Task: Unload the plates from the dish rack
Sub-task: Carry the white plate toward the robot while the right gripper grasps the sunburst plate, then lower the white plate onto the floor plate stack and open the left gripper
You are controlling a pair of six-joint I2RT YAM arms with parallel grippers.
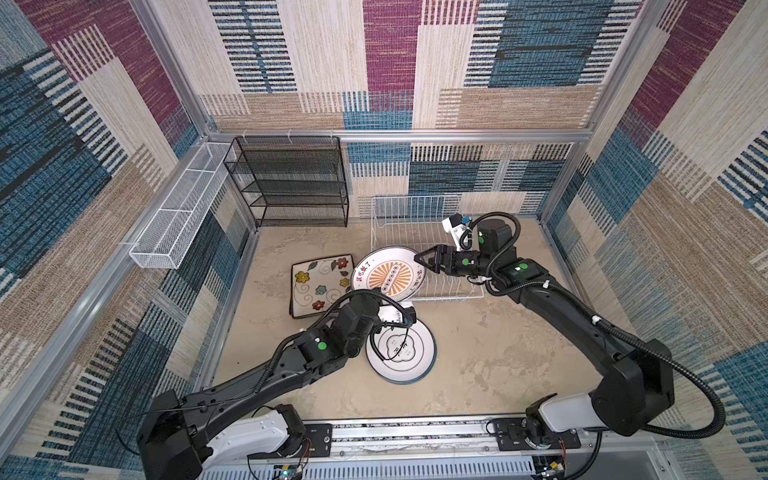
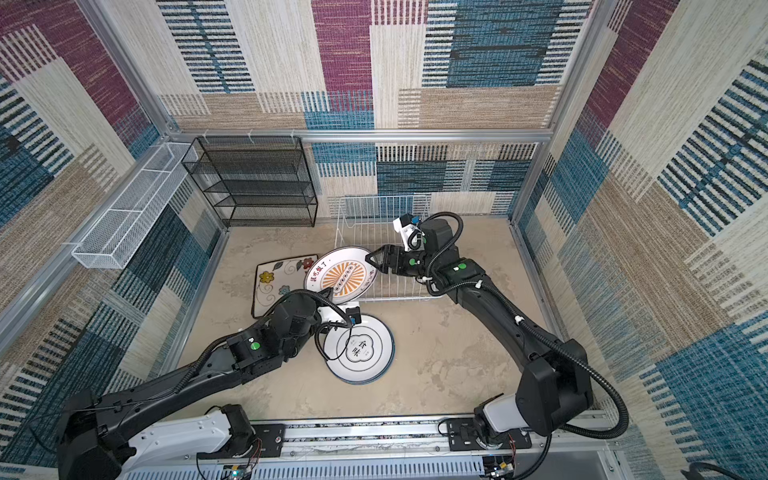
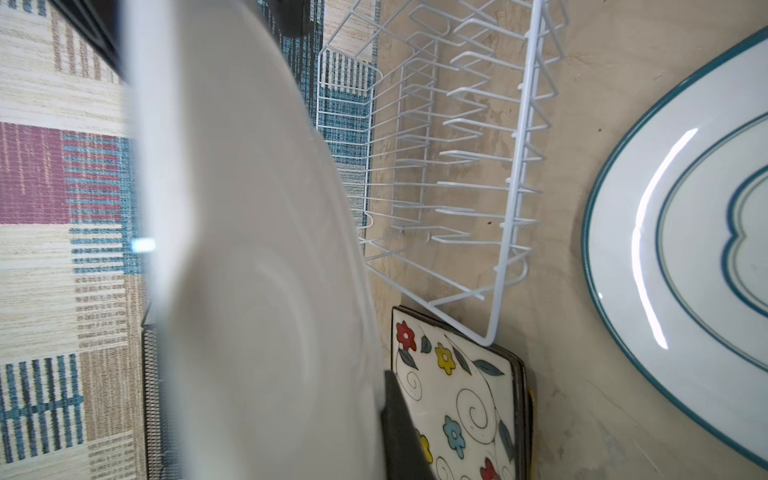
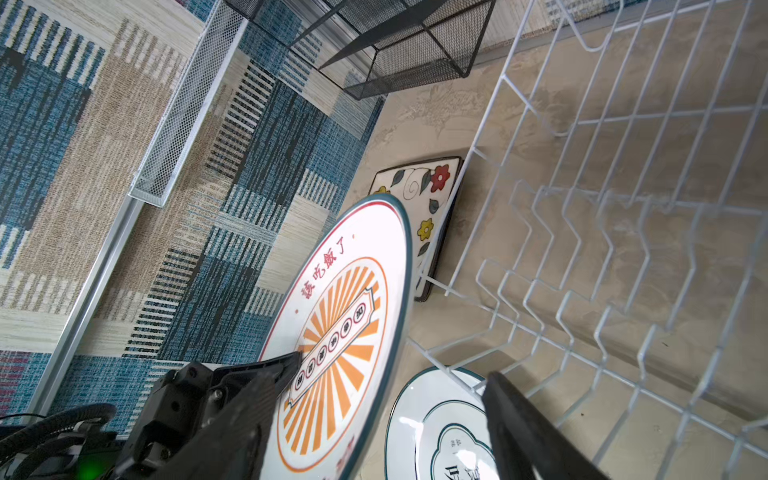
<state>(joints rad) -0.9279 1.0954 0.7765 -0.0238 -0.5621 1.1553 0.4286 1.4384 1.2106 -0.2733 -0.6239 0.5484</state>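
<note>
At dish rack's (image 1: 409, 212) end, tilted plate (image 1: 388, 274)

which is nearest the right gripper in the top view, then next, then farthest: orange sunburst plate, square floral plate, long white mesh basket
From the right gripper, in a top view:
1. orange sunburst plate: right at the fingertips, just to their left.
2. square floral plate: lying further left, beyond the sunburst plate.
3. long white mesh basket: far left, along the left wall.

Black arms (image 1: 552, 307), green dots (image 1: 321, 345), seemingly ribbed cables (image 1: 688, 371)
</note>
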